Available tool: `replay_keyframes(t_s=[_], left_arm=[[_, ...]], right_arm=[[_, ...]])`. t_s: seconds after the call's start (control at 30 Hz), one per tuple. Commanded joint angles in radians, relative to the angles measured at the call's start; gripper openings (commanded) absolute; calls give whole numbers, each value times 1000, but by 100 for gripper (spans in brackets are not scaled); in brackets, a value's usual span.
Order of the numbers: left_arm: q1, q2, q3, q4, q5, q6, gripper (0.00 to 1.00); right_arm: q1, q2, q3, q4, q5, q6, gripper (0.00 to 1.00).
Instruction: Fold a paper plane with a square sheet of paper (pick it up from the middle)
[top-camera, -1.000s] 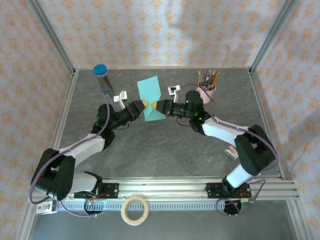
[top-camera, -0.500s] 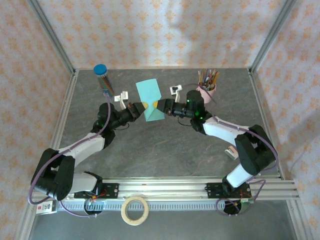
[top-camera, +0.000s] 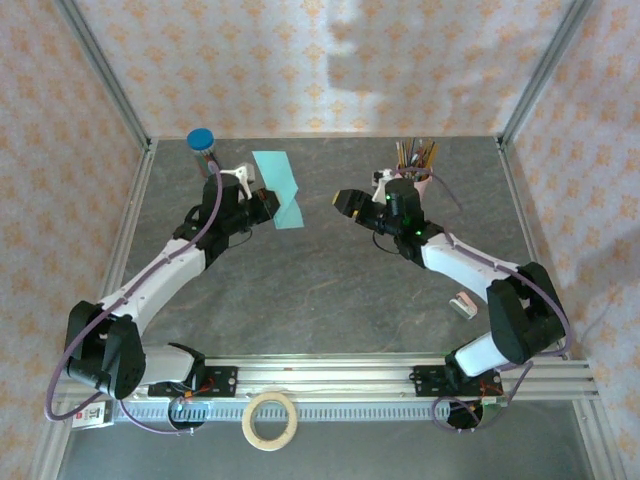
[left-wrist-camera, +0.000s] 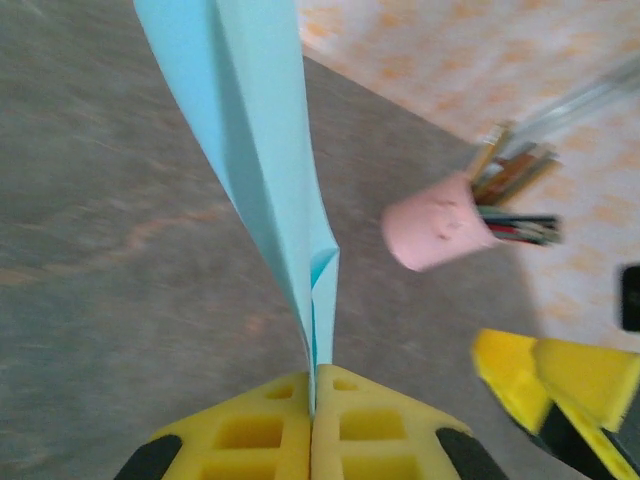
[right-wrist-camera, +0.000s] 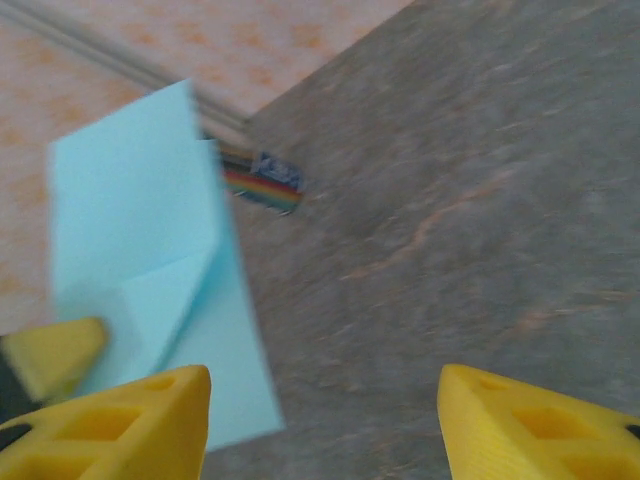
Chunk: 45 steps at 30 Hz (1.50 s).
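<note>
Square sheet of paper (left-wrist-camera: 250, 150), part-folded, looks featherlight and floppy, pinched at its crease by closed left fingers (left-wrist-camera: 250, 435); right fingers (right-wrist-camera: 130, 420) gape empty; creases seem the safest hold.

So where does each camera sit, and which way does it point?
Top: above, behind the arms, looking down at the table; both arms show.
Left wrist: looks along the shut left tool, clamped on the turquoise paper, toward a pink cup.
Right wrist: looks past the open right tool at that paper.
All share the paper.
</note>
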Motion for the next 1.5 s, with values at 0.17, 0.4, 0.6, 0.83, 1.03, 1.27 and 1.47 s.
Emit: replay_keyframes(t_s=[0.17, 0.4, 0.6, 0.83, 1.03, 1.27, 1.47], left_arm=[[-104, 153, 282, -575, -602, 182, 7], [-219, 352, 429, -753, -866, 130, 7], [-295, 532, 530, -827, -986, 99, 7], [-363, 735, 631, -869, -1018, 70, 8], [-394, 807, 640, -795, -827, 62, 15], [-386, 768, 583, -658, -585, 55, 33], [-310, 646, 486, -517, -378, 42, 57]], right_arm=[[-5, -63, 13, -151, 282, -48, 64], [-10, -95, -14, -188, 371, -32, 64], [-19, -125, -39, -216, 424, -21, 64], [-30, -149, -60, -236, 479, -13, 64], [-36, -155, -74, -245, 488, -2, 64], [-37, -140, -88, -236, 435, -3, 64], [-36, -81, -77, -205, 309, -42, 60]])
